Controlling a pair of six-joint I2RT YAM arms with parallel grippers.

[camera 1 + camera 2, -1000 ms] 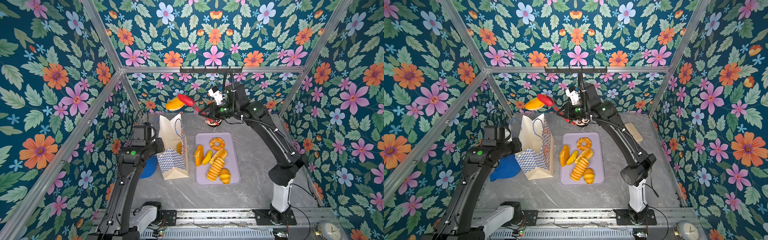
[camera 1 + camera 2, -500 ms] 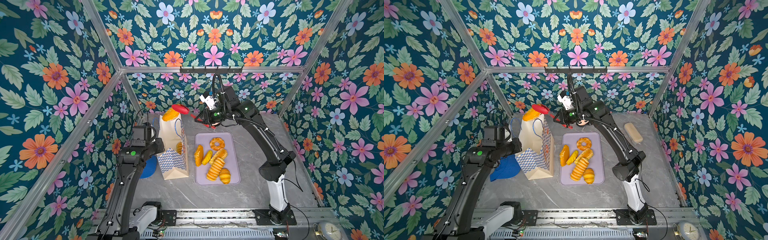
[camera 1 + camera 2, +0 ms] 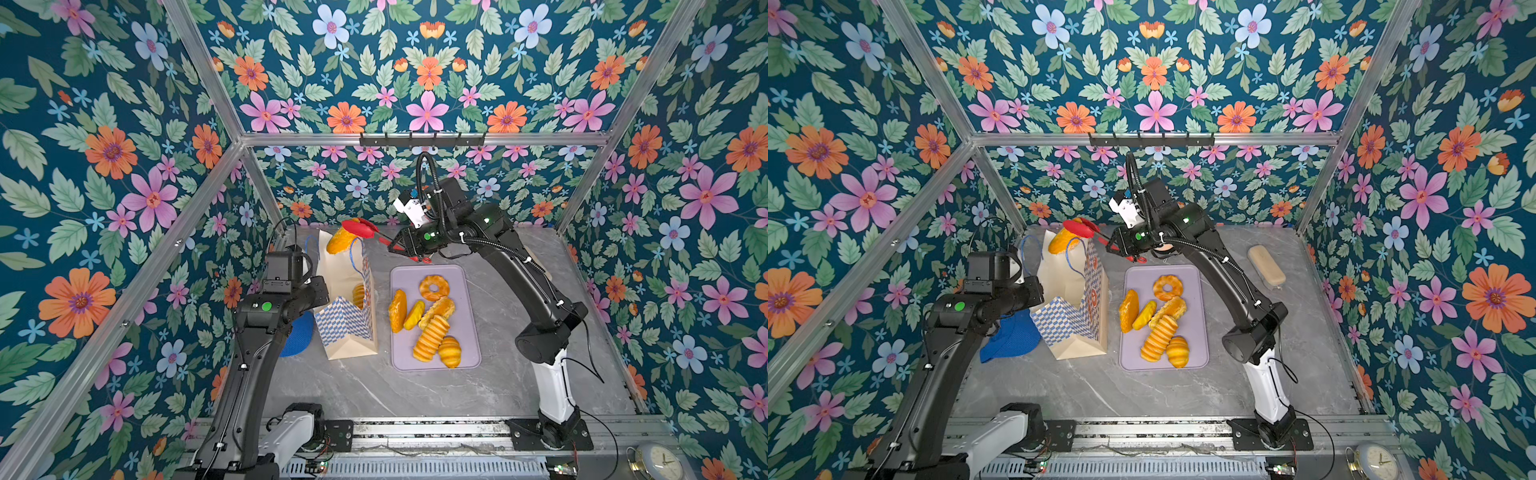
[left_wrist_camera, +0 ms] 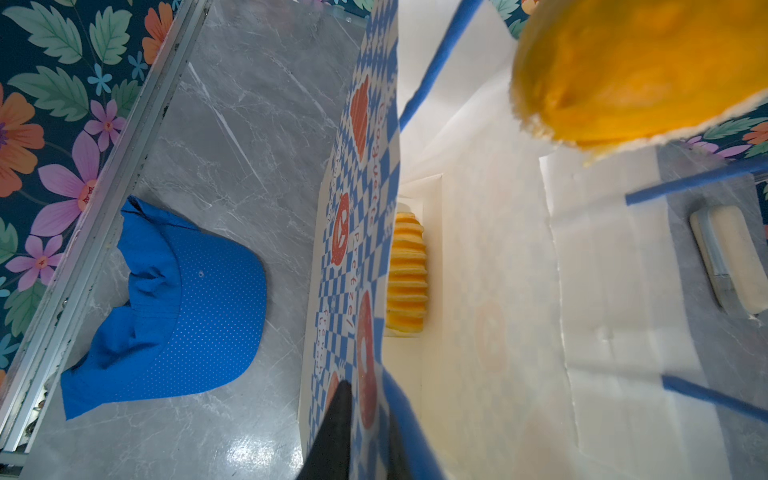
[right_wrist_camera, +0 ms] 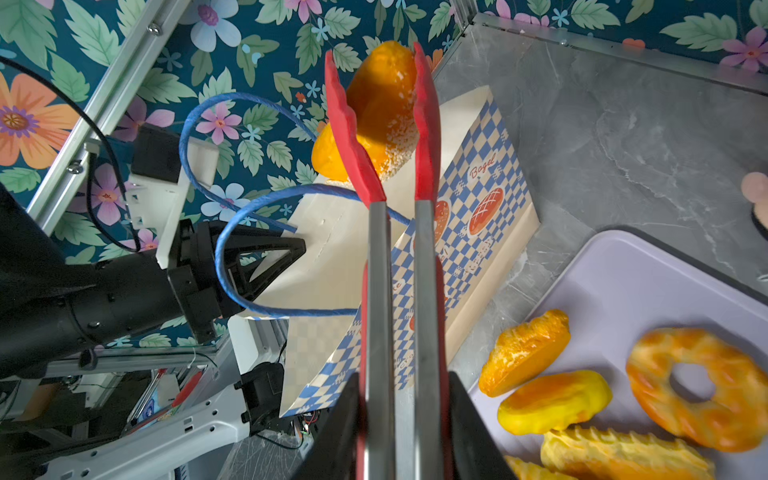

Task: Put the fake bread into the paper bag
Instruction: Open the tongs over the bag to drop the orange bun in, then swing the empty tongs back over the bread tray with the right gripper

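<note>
**Bread transfer: second piece over the bag mouth**

Status of the right end effector [image 5: 405, 432]: clamped on the handles of the red tongs [image 5: 353, 137]. The tong blades sit on either side of a sesame-crusted loaf [image 5: 382, 95], which hangs over the far end of the open mouth of the paper bag [image 3: 347, 324], between the blue cord handles. The loaf does not look released; whether the blades are already slackening I cannot tell.

Left end effector [image 5: 286, 253]: closed on the left wall of the bag at the rim, holding the mouth open. The bag stands upright on the desk [image 3: 415, 390], just left of the lilac tray [image 3: 469, 291].

Progress:
- Done: one ridged loaf [image 4: 407, 270] lies on the bag floor.
- In hand: the sesame loaf, judged one drop away from counting.
- Left: six pieces on the tray, among them a ring doughnut [image 3: 424, 289], a striped loaf [image 3: 431, 337] and a croissant [image 3: 449, 352] at the near end.
- So roughly a quarter through once this one falls.

Not part of the job: blue cap [image 4: 187, 299] on the desk left of the bag, beige block [image 3: 1266, 266] at far right.

Change over the last second: the tongs and loaf were a little higher, above the far end of the bag. They have since come down to the mouth. Tray contents, bag and left arm look unchanged.
</note>
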